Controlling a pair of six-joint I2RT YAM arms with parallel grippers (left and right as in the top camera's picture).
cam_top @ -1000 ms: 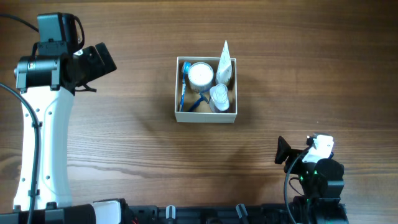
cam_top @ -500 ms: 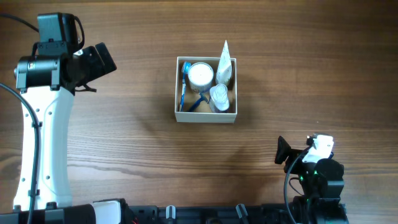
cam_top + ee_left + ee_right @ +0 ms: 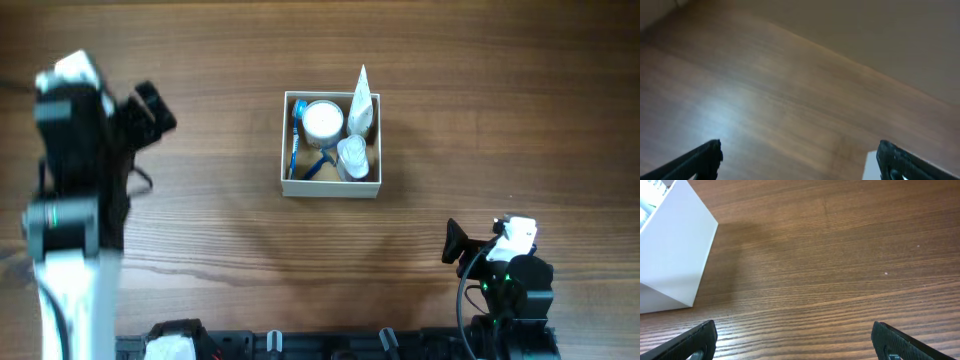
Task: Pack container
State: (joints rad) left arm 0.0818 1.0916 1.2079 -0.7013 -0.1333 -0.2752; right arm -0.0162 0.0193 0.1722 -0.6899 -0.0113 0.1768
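Container (image 3: pixel 330 188): square white-walled box, open-topped, at the middle of the desk (image 3: pixel 480 120).
Contents: round white-lidded jar (image 3: pixel 323 120) at far left; upright tube (image 3: pixel 361 95) at far right, tip above the rim; blue toothbrush (image 3: pixel 296 148) along the left wall; small white bottle (image 3: pixel 352 155) at near right.
Left pincer (image 3: pixel 799 155): spread wide, empty, well left of the container, blurred overhead.
Right pincer (image 3: pixel 794 332): spread wide, empty, over bare wood; the container's white corner shows at its upper left.
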